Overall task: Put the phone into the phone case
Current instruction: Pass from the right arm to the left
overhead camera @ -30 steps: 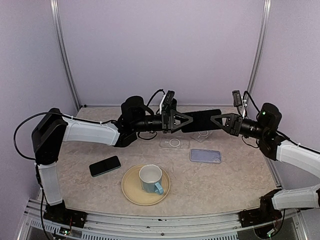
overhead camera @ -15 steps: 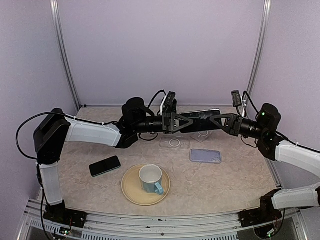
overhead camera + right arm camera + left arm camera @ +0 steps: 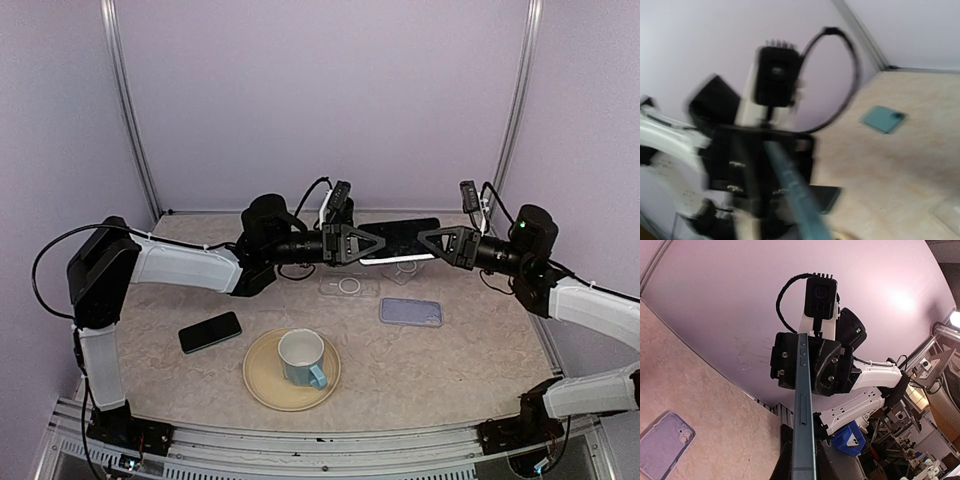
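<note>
From above, the left gripper (image 3: 362, 243) and the right gripper (image 3: 432, 242) face each other over the back of the table (image 3: 470, 360), the left clamped on one end, the right opening at the other end of the phone (image 3: 400, 240), held level between them; a clear phone case (image 3: 349, 285) lies under it, a lilac phone case (image 3: 411, 312) nearer, a second phone (image 3: 210, 331) well left; a mug (image 3: 302, 358) stands on a plate (image 3: 262, 385).

Left wrist: the phone shows edge-on, its far end between the right gripper's opening fingers (image 3: 832, 367); the lilac phone case lies flat.

Right wrist: blurred; the phone's edge runs toward the left gripper.
</note>
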